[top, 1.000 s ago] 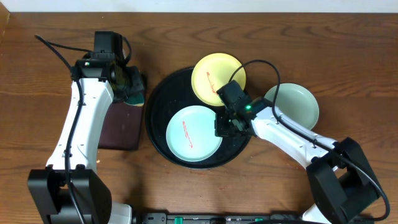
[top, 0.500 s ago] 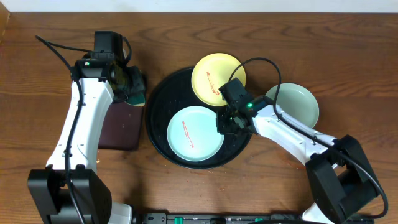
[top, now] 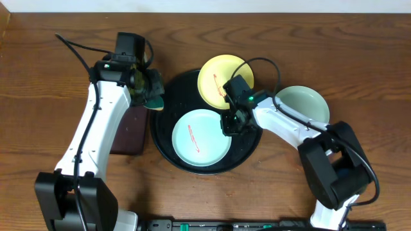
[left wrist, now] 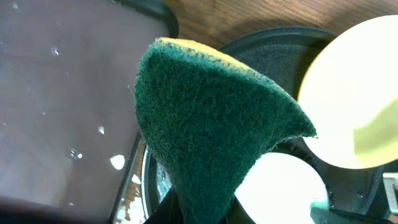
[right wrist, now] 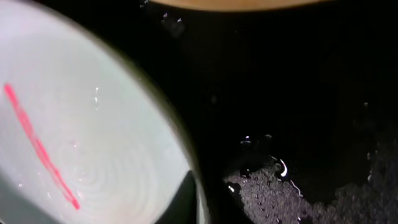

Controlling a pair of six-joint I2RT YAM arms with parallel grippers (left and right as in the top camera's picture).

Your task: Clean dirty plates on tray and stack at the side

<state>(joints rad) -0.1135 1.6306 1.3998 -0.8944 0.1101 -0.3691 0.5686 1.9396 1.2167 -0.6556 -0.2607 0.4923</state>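
Note:
The black tray holds a mint-blue plate with a red streak. The yellow plate, also streaked, rests on the tray's far rim. A second mint plate sits on the table right of the tray. My left gripper is shut on a green-and-yellow sponge above the tray's left rim. My right gripper is low at the streaked plate's right rim. In the right wrist view one finger lies inside that rim, and the gripper is closing on it.
A dark-brown rectangular tray, wet with droplets, lies left of the black tray. Water beads on the black tray's floor. The right arm reaches across the tray's right side from the front right.
My left gripper has carried the sponge to the right, from over the brown tray to the black tray's left rim. My right gripper has shifted slightly toward the back along the plate's rim.

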